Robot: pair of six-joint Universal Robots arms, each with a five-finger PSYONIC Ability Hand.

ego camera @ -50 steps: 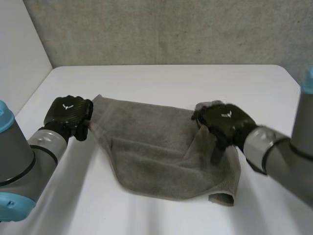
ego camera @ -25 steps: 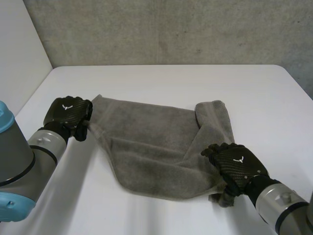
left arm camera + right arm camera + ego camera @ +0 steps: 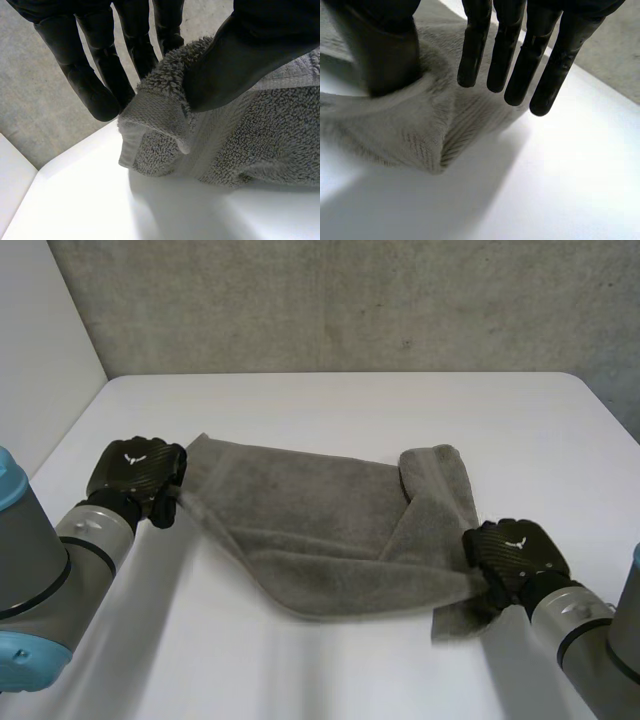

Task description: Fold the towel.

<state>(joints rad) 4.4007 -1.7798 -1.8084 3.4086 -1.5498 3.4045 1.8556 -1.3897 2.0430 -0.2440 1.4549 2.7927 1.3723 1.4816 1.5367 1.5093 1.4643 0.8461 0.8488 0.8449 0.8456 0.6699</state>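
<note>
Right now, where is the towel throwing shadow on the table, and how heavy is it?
Head view: a faint, soft shadow on the table along the towel's near edge. Left wrist view: a darker patch beneath the towel's corner. Right wrist view: a broad grey shadow under the raised towel.

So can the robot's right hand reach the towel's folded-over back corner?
Probably yes: nothing stands between the right hand and that folded-over corner of the towel. But it is pinching the towel's near corner, so it must let go first.
</note>
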